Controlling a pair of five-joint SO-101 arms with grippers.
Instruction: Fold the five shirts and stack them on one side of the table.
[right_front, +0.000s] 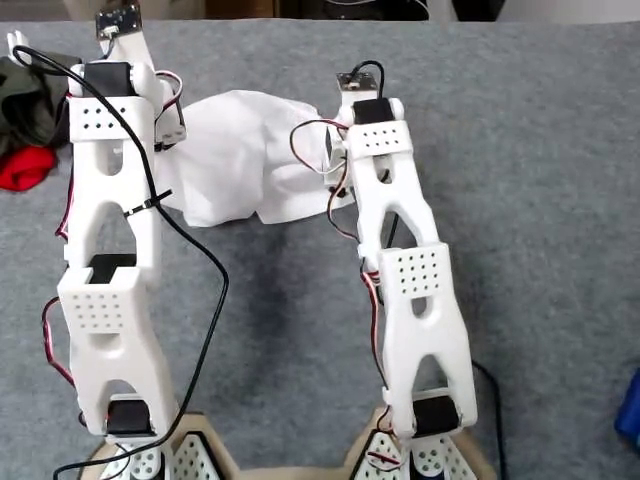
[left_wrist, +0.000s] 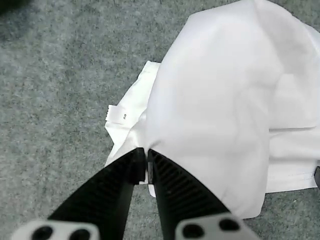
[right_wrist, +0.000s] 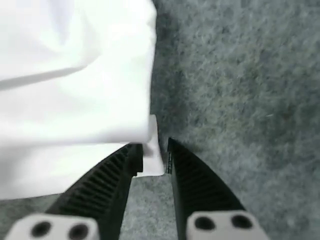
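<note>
1. The left gripper has its black, ribbed plastic fingers pressed together on a folded edge of a thin, smooth white shirt, with the cloth pinched at the very tips.
2. Just beside that pinch, a small white sewn-in label sticks out from a layer of the shirt lying flat on the table.
3. The right gripper has the same black ribbed fingers. They are nearly together, and a hemmed corner of the white shirt lies between them, not yet gripped.
4. In the high view, the white shirt lies towards the far middle of the table, between the two wrists. Its long axis runs side to side, from one arm across to the other.
5. The cloth is loosely doubled over itself, with soft rounded folds and a ragged near edge rather than a neat rectangle.
6. It rests on the grey, fuzzy felt-like table cover.
7. The left arm and right arm are white, perforated plastic. A black cable trails across the left one.
8. At the far left edge, a crumpled olive-green garment lies touching a bunched red garment, well apart from the white shirt.
9. A blue object shows at the near right edge; I cannot tell what it is.
</note>
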